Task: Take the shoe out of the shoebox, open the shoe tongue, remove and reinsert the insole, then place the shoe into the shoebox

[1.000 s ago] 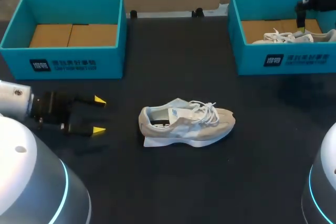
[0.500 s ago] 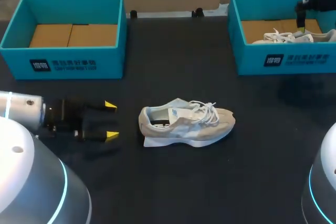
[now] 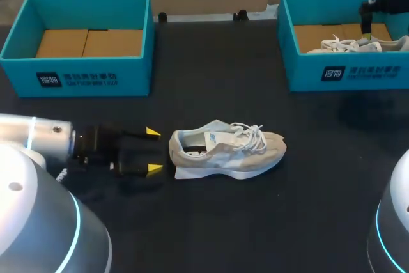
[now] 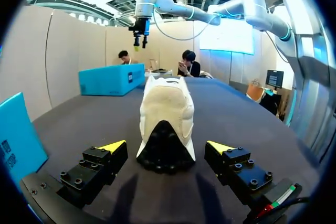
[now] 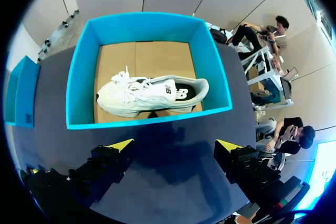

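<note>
Yellow-tipped, the left hand [image 3: 153, 150] lay low at the near left of the black surface [image 3: 211, 222]. Its fingers were spread wide just short of the heel of the beige shoe [image 3: 227, 151], seemingly lined up to steady it for opening the tongue. That shoe stood on its sole mid-surface, outside both boxes, toe to the right. Farther off, the left shoebox [image 3: 96, 75] showed only its cardboard floor. The right hand [image 5: 175, 145] hung wide open above the far-right shoebox [image 5: 149, 121], which held a white shoe [image 5: 152, 95].
</note>
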Available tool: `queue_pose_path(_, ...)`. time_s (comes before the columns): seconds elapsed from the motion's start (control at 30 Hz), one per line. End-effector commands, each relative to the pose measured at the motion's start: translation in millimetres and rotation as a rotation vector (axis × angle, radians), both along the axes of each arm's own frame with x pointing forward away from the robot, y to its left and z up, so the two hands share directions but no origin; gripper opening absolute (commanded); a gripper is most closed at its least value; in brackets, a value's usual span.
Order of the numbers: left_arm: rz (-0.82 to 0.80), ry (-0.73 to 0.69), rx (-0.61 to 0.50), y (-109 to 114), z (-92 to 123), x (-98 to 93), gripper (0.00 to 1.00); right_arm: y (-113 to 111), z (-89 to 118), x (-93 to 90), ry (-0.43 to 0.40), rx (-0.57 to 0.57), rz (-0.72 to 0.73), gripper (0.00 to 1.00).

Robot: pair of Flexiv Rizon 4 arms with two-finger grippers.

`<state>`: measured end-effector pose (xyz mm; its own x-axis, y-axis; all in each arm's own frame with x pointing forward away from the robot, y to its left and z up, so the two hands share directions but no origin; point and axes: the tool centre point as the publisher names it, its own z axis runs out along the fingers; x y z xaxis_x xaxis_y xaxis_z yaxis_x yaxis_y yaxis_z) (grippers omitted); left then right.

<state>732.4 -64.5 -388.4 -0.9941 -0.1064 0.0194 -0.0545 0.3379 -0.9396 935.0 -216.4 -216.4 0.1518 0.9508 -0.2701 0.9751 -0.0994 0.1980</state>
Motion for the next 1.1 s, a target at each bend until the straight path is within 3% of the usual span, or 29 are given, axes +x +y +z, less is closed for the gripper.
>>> queue_pose_path(0.03,-0.015,0.005,0.019,-11.8,-8.0,4.0,1.0,-0.4,0.0,-0.2,0.0,-0.001,0.0,1.0)
queue_pose_path(0.6,-0.016,0.005,0.025,-12.3,-8.2,3.8,1.0,-0.4,0.0,-0.2,0.0,-0.001,0.0,1.0)
queue_pose_path(1.1,-0.058,0.003,0.062,-40.0,-18.6,3.1,1.0,-0.4,0.0,-0.2,0.0,-0.001,0.0,1.0)
